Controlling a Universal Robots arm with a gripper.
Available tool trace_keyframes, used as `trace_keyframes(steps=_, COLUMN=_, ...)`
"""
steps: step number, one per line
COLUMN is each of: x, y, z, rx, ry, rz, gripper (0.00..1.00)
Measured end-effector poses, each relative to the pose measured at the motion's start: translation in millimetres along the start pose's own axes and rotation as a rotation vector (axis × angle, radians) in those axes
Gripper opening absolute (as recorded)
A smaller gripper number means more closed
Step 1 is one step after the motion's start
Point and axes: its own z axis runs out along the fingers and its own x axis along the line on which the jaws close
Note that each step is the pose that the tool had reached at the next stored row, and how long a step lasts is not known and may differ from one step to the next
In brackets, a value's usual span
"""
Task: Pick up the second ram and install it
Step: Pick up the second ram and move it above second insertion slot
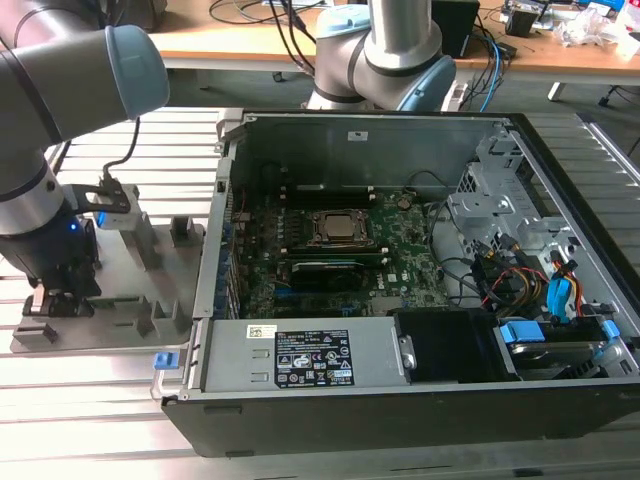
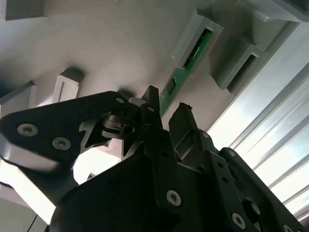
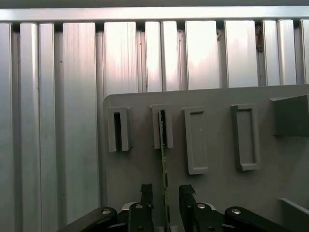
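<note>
Robotics lab: open computer case [image 1: 400, 420], cable-strewn desk [image 1: 200, 45].

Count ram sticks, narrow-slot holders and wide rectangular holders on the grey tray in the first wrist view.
second ram (green stick, one end standing in a narrow-slot holder): 1
narrow-slot holders: 2
wide rectangular holders: 2
Total: 5

I can't see the ram's [image 2: 175, 82] near end — in the second wrist view a finger [image 2: 153, 108] covers it, and in the first wrist view it runs off the frame. Its far end is sunk in a holder block [image 2: 186, 35]. In the exterior view the gripper [image 1: 62, 298] is too dark to make out.
</note>
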Motion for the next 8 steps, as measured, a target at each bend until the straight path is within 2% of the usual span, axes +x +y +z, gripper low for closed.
trace_keyframes(steps=7, x=0.1, y=-0.1, z=0.7, rx=0.0001, ry=-0.0001, rz=0.000, gripper=0.36)
trace_keyframes(steps=8, x=0.1, y=-0.2, z=1.0, rx=0.0076, ry=-0.0002, rz=0.000, gripper=0.36)
